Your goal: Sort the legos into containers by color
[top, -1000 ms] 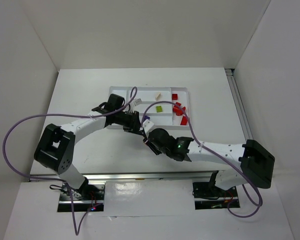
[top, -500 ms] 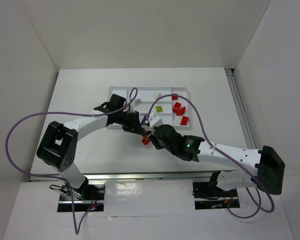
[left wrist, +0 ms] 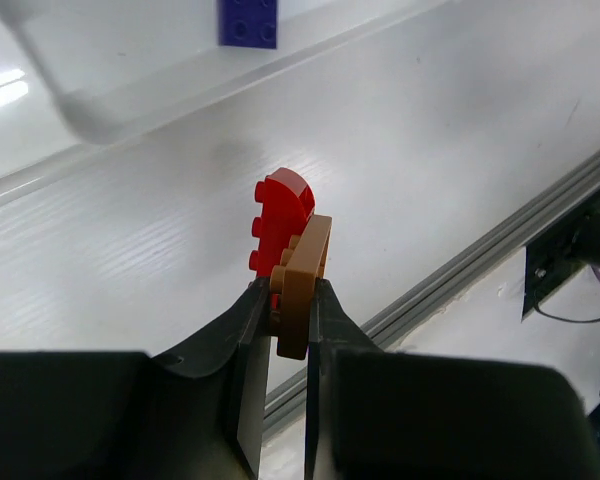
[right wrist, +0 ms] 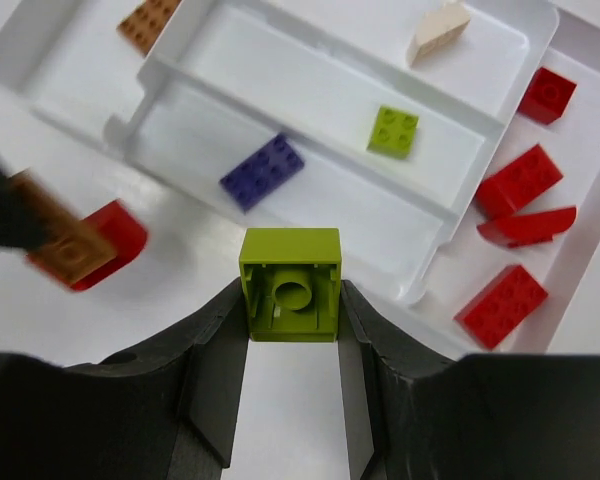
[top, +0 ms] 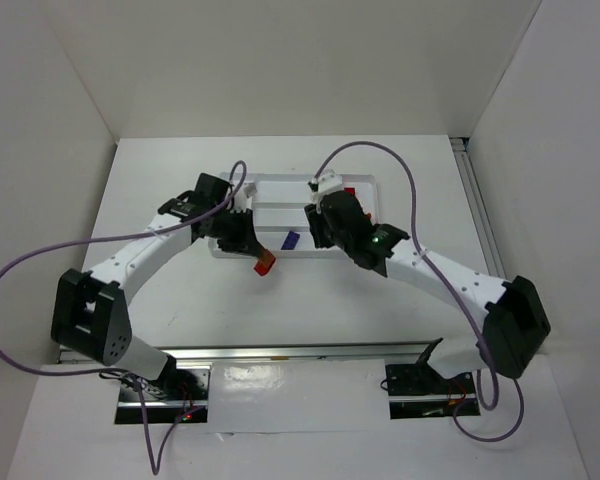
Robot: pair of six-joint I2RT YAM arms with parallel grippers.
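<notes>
White walls close round a pale desk (top: pixel 160 200) in the overhead view, with the white tray (top: pixel 270 182) at centre frame. The left tool (top: pixel 260 260) hangs just below the tray's lower edge, pinching what looks like a red-and-orange piece. The right tool (top: pixel 315 228) sits over the tray's middle.

From the left wrist, the tool's jaws stand narrow at lower centre. They are clamped on an orange-brown plate (left wrist: pixel 302 285) with a red brick (left wrist: pixel 283 215) stuck to its left face, both over bare desk. A purple brick (left wrist: pixel 247 22) shows at the top edge, inside the tray.

From the right wrist, the tool grips a lime green brick (right wrist: pixel 291 262) by its sides, underside to the camera, over the tray's near edge. Beyond it the purple brick lies in the nearest long slot. A lime plate (right wrist: pixel 393 132) lies in the middle slot and a cream slope (right wrist: pixel 438 32) in the far one. An orange-brown tile (right wrist: pixel 148 22) is in the upper-left end section, and four red bricks (right wrist: pixel 520 180) are in the right end section.
</notes>
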